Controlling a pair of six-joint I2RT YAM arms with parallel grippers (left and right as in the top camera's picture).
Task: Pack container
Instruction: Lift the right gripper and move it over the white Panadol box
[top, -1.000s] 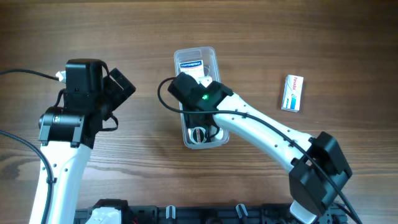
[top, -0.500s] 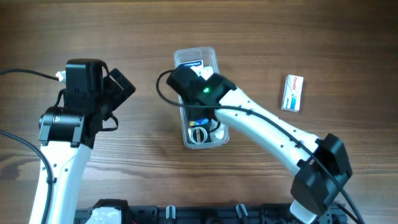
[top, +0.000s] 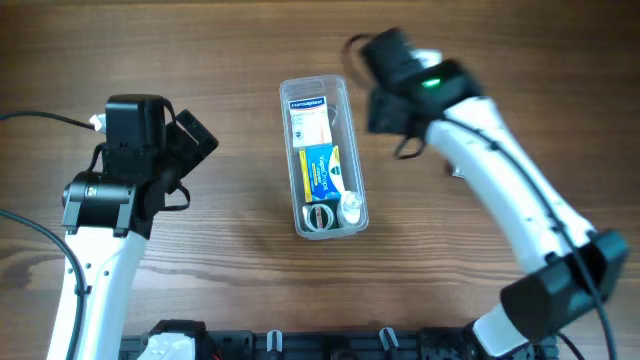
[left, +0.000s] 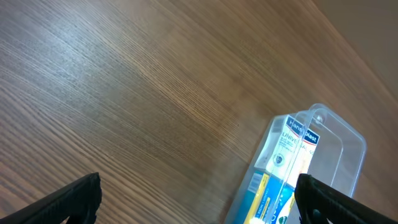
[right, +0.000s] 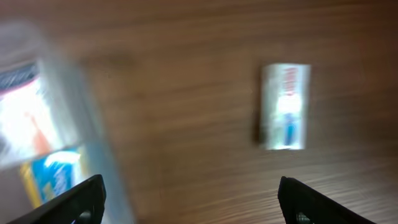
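Over the table centre, overhead view: the container (top: 340, 92) lies lengthwise 12-to-6. It holds a Hansaplast box (top: 308, 122) at its 12 end, a blue-and-yellow box (top: 322, 172) in the middle and small round items (top: 335, 212) at the 6 end. The right gripper (top: 385, 95) hangs at 2 o'clock of the container, apart from it. The left gripper (top: 195, 140) sits at 9 o'clock, well apart. Neither opening is readable from here.

Left wrist view: left gripper (left: 199, 202) is spread wide and holds nothing. The container (left: 339, 146) is at 4 o'clock in the frame.

Right wrist view, heavily blurred: right gripper (right: 189, 202) is also spread wide and empty. The container (right: 93, 143) is at 9 o'clock and a small white box (right: 285, 107) lies flat on the wood at 3 o'clock.

Risks, as judgement:
- The blur suggests a fast swing, so the arm may overshoot the white box or nudge it askew.
- The box lies flat, so fingers coming down off-centre would push it rather than grip it.
- The container looks nearly full, so another box may perch on the others and slide off.
- The light container could shift if bumped
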